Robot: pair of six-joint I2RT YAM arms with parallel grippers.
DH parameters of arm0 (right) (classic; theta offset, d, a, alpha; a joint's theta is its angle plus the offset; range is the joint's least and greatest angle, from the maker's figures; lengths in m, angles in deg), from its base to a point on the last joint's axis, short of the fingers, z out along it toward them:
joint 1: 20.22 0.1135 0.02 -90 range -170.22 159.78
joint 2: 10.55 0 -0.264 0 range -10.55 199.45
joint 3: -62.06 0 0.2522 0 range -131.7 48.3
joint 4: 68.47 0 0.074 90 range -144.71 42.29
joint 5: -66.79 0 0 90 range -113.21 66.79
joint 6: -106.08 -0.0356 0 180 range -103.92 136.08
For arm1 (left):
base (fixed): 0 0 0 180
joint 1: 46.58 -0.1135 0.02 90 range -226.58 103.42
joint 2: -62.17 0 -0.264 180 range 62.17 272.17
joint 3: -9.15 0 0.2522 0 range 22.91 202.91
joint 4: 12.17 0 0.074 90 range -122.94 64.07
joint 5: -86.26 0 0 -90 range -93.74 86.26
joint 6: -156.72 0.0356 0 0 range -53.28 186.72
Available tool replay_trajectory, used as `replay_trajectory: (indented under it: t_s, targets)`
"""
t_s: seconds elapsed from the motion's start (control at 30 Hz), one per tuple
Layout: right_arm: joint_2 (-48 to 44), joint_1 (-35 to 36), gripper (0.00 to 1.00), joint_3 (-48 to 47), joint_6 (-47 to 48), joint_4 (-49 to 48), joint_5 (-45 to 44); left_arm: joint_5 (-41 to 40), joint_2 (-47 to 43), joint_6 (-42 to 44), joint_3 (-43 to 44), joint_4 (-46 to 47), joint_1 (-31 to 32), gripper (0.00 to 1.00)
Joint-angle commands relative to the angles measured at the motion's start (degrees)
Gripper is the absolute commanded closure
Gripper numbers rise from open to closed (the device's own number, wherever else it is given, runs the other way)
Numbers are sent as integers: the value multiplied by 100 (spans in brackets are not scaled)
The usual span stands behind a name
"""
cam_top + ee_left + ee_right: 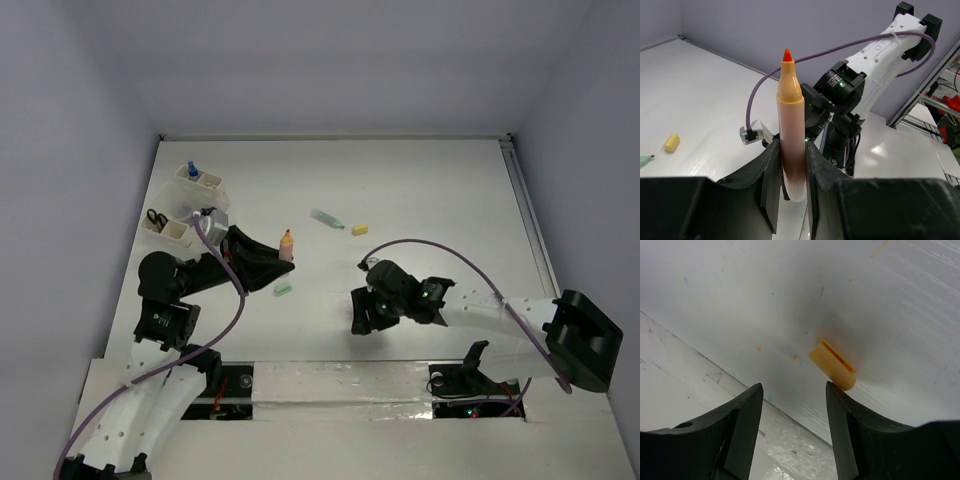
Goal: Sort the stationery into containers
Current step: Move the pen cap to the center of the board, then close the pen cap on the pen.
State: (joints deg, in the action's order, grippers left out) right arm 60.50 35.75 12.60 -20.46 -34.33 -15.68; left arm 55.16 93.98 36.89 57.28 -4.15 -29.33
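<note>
My left gripper (275, 255) (790, 172) is shut on an orange-pink marker (287, 245) (790, 120), which stands upright with its red tip up. Two off-white containers (205, 183) (175, 235) stand at the far left; one holds a blue-capped pen (192, 168), the other black scissors (157, 216). A green marker (327, 218), a yellow marker cap and a green marker cap lie loose on the table. My right gripper (362, 320) (794, 395) is open, low over the table. A short orange marker cap lies just beyond its right fingertip, not between the fingers.
The white table ends in a metal strip (330, 380) at the near edge, close under my right gripper. The right arm (850, 95) with its purple cable shows behind the held marker in the left wrist view. White walls enclose the table.
</note>
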Motion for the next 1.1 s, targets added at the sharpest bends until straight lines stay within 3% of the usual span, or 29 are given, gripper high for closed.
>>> replay_trajectory:
  t_s: [0.0,0.47,0.7,0.87,1.07]
  targets:
    - [163,46,41,20,-108,-710,108,-273,-26,310,193,-130,15,100]
    - [1043,-7,42,-1085,655,-641,-1246,-98,-26,135,131,54,15,100]
    - [-563,-7,41,-1334,1324,-842,151,184,9,-251,9,519,15,100]
    - [-1688,-7,40,-1589,1815,-1641,1100,306,88,-436,-62,792,15,100]
    - [-1560,-7,37,-2229,2237,-2627,1848,474,211,-682,-141,1100,15,100]
